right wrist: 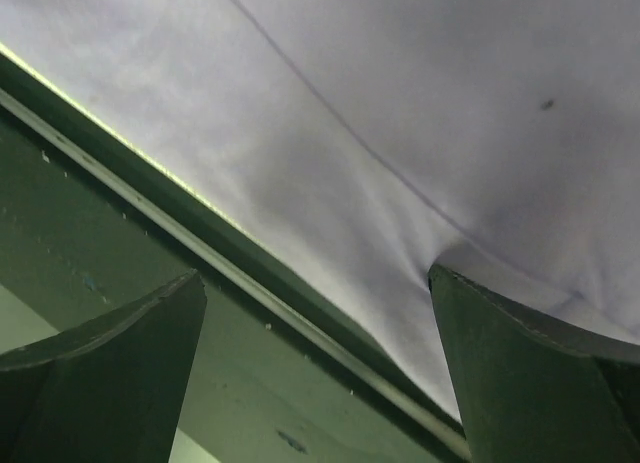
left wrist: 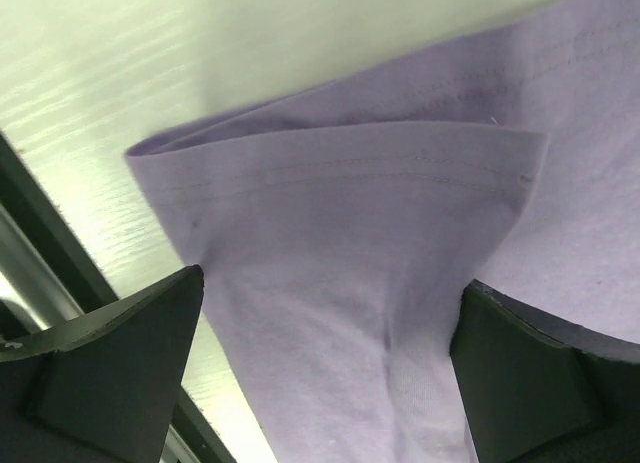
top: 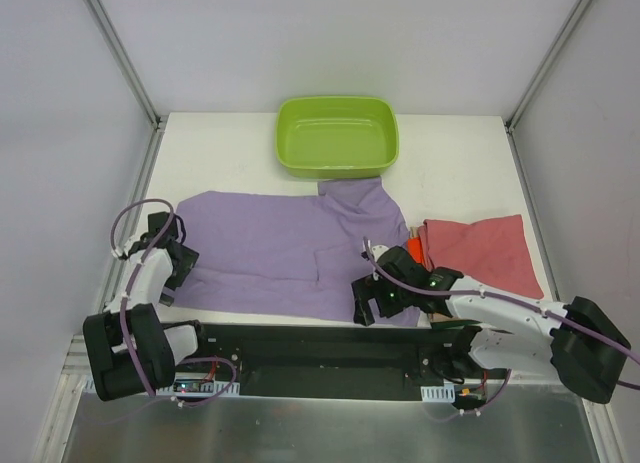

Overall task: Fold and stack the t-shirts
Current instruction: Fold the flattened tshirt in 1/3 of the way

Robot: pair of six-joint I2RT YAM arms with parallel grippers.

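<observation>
**Both hands spread at the lilac shirt's near edge**

Closest to you, on the left wrist camera, are the two dark fingers [left wrist: 110, 373] of your left hand [left wrist: 330, 303]. They stand wide apart with nothing pinched, and the lilac t-shirt [top: 270, 248] fills the gap between them. There you see a stitched hem doubled over itself at a corner, with the pale table [top: 230, 153] showing past it.

Your right hand [right wrist: 318, 283] is spread as well. Lilac cloth hangs across the top of that view and sags down to touch the finger on the right side of the picture. The other finger is clear of the cloth, over the dark rail [right wrist: 120, 233] at the table's near edge.

From above, the lilac t-shirt lies spread and mostly flat across the middle of the table, one sleeve reaching up towards the lime-green tub [top: 338, 135] at the far edge. The left hand sits at the shirt's near-left corner and the right hand at its near-right edge.

Just to the right of the lilac shirt lies a dusty rose-red t-shirt [top: 480, 248], folded into a rough rectangle. A sliver of bright orange cloth [top: 413, 249] shows between the two — too little of it shows to tell its shape.
</observation>
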